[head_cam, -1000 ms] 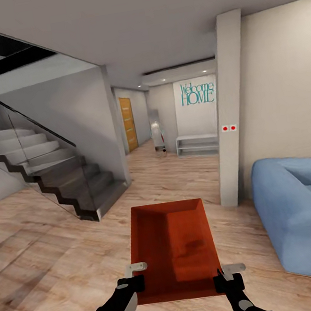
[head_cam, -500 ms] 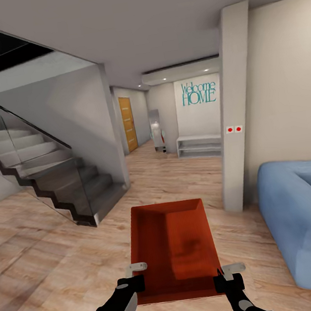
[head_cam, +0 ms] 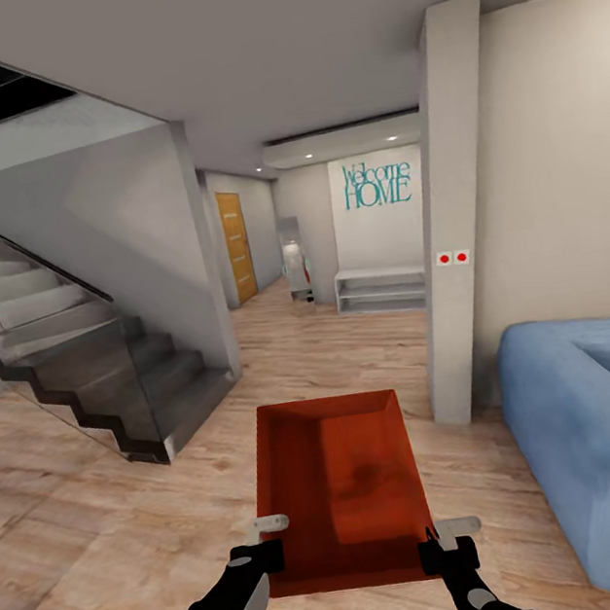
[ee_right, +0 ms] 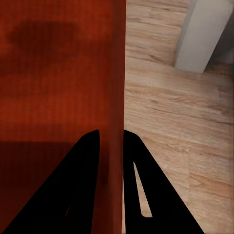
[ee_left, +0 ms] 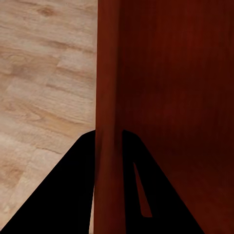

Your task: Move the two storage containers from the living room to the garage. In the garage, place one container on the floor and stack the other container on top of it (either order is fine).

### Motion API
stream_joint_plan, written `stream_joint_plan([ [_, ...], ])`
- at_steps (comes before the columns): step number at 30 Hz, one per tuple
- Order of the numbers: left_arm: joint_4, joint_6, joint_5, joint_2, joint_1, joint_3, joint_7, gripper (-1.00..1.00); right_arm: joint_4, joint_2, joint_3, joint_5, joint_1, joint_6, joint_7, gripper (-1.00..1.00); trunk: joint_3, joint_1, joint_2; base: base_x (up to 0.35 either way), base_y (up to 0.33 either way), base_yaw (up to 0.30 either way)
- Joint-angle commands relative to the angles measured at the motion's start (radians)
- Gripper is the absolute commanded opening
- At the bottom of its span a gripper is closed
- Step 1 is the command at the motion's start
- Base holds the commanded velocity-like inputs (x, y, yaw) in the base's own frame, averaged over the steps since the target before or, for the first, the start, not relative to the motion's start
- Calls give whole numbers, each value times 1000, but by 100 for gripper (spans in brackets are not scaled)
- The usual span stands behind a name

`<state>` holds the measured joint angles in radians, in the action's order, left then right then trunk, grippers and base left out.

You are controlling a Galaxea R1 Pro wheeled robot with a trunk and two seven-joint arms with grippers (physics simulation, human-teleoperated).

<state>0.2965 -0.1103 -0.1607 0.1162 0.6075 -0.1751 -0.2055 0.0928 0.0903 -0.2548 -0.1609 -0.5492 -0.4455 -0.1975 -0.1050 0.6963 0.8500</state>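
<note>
both grippers, left [head_cam: 268, 539] and right [head_cam: 441, 532], pinch opposite side walls of the bin [head_cam: 338, 482] held low out front over the wood floor [head_cam: 102, 514]; thin walls could slip if the base clips the pillar [head_cam: 450, 223]

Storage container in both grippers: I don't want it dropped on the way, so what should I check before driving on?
1. Left gripper shut on the storage container wall: ok.
2. Right gripper shut on the opposite wall: ok.
3. Container level, open top up: ok.
4. Wood floor ahead toward the hallway free of obstacles: ok.
5. Room to pass the pillar and blue sofa: cannot tell.
6. Garage in sight: not ok.
</note>
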Motion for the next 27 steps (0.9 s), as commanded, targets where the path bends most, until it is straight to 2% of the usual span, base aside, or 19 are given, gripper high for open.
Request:
stream_joint_plan([
  [1,0,-6,-7,-1,0,-1,-11,-100,2,0,2,1,-1,-41,3,-100,-2,1,1,322,0,-20],
  [27,0,-6,-7,-1,0,-1,-11,-100,2,-1,2,0,-1,-41,3,-100,-2,1,1,322,0,-2],
])
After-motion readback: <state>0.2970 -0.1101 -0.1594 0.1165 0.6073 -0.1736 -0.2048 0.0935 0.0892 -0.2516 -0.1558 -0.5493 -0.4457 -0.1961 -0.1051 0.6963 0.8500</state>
